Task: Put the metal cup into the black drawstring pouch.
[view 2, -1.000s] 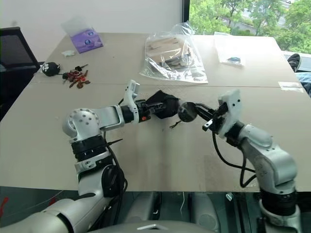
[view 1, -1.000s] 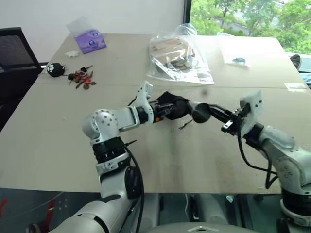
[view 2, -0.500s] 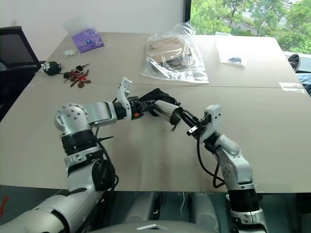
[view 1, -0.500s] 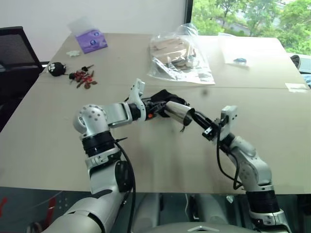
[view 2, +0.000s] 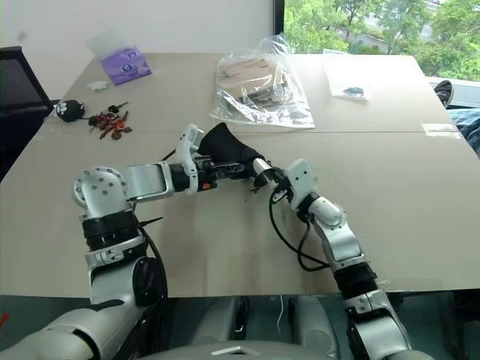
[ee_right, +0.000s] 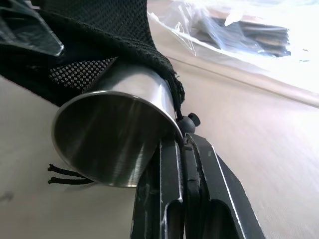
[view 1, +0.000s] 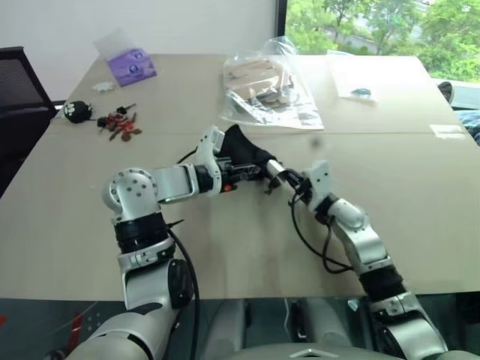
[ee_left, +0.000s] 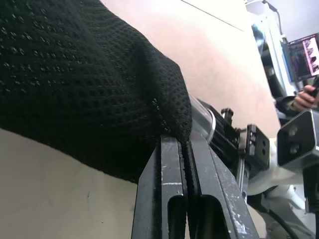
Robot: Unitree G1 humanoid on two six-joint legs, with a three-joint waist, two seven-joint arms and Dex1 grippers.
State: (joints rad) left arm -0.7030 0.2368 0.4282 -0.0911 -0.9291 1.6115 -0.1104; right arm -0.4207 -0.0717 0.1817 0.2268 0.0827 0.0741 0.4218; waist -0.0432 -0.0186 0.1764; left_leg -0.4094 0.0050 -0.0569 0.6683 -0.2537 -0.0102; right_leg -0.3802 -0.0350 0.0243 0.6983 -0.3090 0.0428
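Both jaws clamped. L gripper (view 1: 241, 169) pinches edge of black drawstring pouch (view 1: 244, 151), holding it up over table (view 1: 90, 225) w/ mouth facing R. R gripper (ee_right: 185, 144) nips rim of metal cup (ee_right: 112, 142); cup lies sideways, base end inside pouch mouth, open rim outside. Cord ends (ee_right: 62, 174) dangle below cup. Clear plastic bag (view 1: 266, 90) behind, well apart; keys (view 1: 118, 124) far L.

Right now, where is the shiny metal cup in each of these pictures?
Left eye view: metal cup mid-picture, poking from the black drawstring pouch.
Right eye view: same spot.
Left wrist view: a silver sliver beside the cloth.
Right wrist view: open rim facing us.
Shared landmark: the pouch.
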